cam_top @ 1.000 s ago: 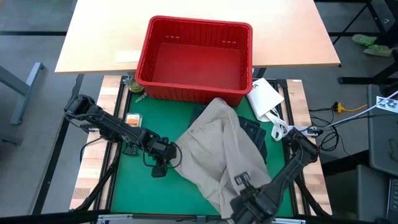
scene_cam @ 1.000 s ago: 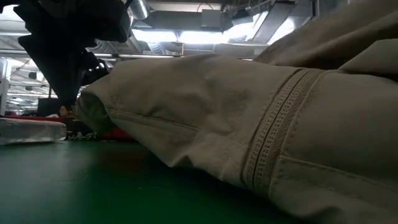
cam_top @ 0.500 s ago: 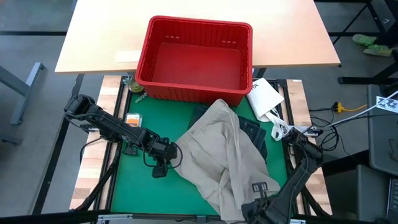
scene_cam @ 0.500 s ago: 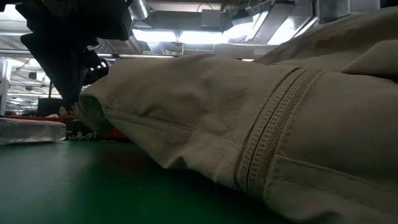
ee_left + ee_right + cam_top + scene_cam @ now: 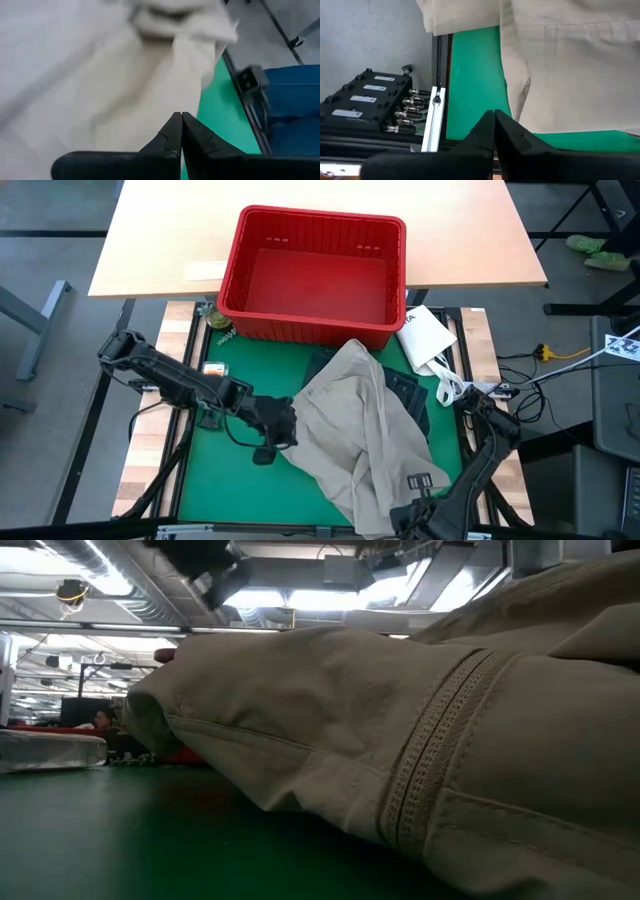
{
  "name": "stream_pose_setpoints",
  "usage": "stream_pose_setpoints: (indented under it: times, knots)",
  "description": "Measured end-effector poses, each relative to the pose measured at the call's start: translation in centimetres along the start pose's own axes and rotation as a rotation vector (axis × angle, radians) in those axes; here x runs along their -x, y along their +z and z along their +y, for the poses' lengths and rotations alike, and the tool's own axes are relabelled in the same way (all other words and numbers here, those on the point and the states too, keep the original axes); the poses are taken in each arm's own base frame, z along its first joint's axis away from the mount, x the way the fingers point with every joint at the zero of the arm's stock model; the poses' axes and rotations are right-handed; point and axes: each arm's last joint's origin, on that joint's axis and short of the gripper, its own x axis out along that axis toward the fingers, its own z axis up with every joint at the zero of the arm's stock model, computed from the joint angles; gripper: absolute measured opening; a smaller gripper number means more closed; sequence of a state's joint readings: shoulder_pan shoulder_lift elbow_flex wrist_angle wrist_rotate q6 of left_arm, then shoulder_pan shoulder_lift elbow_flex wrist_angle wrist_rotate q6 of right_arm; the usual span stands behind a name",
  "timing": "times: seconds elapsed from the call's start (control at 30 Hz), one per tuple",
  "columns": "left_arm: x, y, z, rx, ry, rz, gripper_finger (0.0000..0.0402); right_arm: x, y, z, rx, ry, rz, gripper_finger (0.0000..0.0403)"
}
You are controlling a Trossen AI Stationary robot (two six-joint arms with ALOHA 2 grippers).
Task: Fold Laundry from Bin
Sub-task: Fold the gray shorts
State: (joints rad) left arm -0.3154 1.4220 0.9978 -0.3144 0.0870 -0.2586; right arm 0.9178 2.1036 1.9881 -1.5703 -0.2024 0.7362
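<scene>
On the green mat (image 5: 210, 480) in front of you lie the tan trousers (image 5: 355, 430), rumpled and unfolded over a dark garment (image 5: 410, 395); the red bin (image 5: 315, 275) behind looks empty, so folding is what's left. Your left gripper (image 5: 283, 423) sits clenched and empty at the trousers' edge, your right gripper (image 5: 494, 117) likewise near the mat's front. No writing is readable.

1. The bin (image 5: 313, 275), bright red with ribbed slotted sides, is seen upright and holding no garments.
2. Tan khaki trousers (image 5: 355, 435) are spread crumpled just in front of the bin.
3. A dark garment (image 5: 410, 395) is partly covered by the trousers.
</scene>
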Motion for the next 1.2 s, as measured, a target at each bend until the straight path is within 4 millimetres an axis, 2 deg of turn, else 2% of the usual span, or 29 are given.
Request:
stream_pose_setpoints:
  times: [0.17, 0.37, 0.53, 0.7, 0.8, 1.03, 1.2]
  knots:
    - [0.3, 0.9, 0.2, -0.164, 0.047, -0.060, 0.0017, 0.2, 0.6, -0.7, -0.155, 0.005, 0.000, 0.0055]
    - [0.3, 0.7, 0.3, -0.210, 0.088, -0.034, 0.0065, 0.2, 0.6, -0.6, -0.353, 0.005, 0.000, 0.0148]
    - [0.3, 0.5, 0.3, -0.211, 0.090, -0.020, 0.0082, 0.1, 0.8, -0.4, -0.557, 0.025, -0.013, 0.0193]
    - [0.3, 0.5, 0.3, -0.212, 0.090, -0.020, 0.0081, -0.3, 2.0, 0.4, -0.563, 0.100, -0.093, 0.0206]
    - [0.3, 0.5, 0.3, -0.212, 0.090, -0.020, 0.0081, -1.0, 2.7, 0.6, -0.566, 0.073, -0.146, 0.0206]
    - [0.3, 0.5, 0.3, -0.212, 0.090, -0.020, 0.0080, -3.4, 3.7, 0.8, -0.583, -0.002, -0.091, 0.0207]
    - [0.3, 0.5, 0.3, -0.212, 0.090, -0.021, 0.0080, -3.7, 3.6, 0.7, -0.617, -0.023, -0.075, 0.0207]
